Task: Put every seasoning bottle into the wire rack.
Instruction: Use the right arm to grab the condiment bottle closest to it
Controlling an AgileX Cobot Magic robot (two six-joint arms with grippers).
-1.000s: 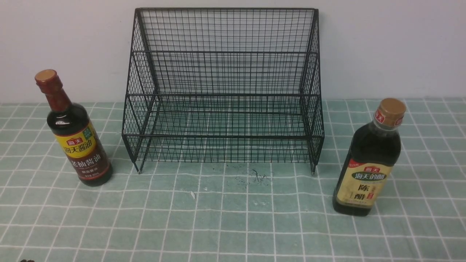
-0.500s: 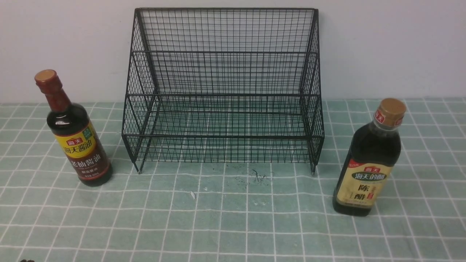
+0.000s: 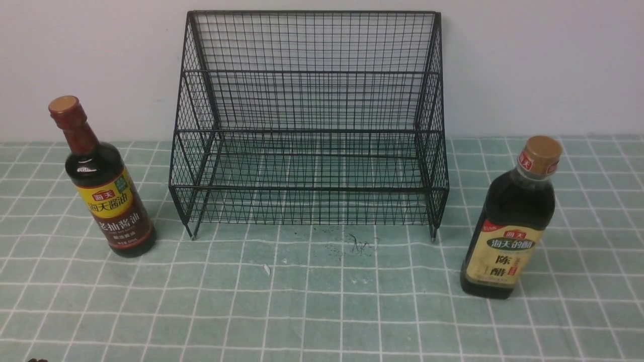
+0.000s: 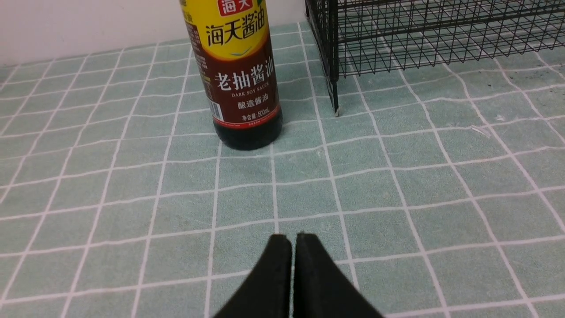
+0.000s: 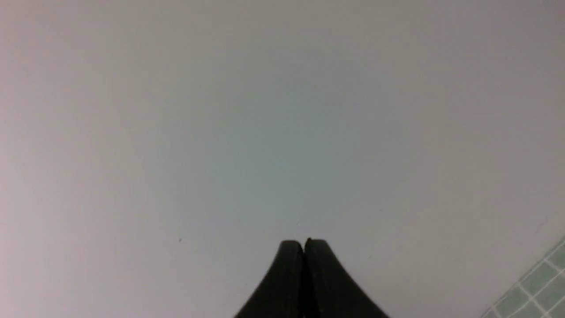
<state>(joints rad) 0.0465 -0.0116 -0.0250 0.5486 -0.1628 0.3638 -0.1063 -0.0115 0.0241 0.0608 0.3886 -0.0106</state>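
wall (image 3: 543, 65): plain, pale, evenly lit | tablecloth (image 3: 322, 322): green, white grid, runs right up to wall | dark specks (image 3: 359, 245) showing mid-cloth

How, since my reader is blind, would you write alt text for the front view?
An empty black wire rack stands centre on a green checked cloth. A slim red-capped bottle stands left of it, a broader tan-capped bottle right, both upright.

Left pincer (image 4: 293, 242) has both black fingers (image 4: 273, 278) pressed flat together with just a hairline seam between them, and nothing is gripped. It's tipped downward, looking at the worktop (image 4: 397, 185) ahead of its tips. Right pincer (image 5: 303, 245) is the same deal: fingers (image 5: 329, 282) squeezed together and empty, but it's aimed way higher, closer to level.
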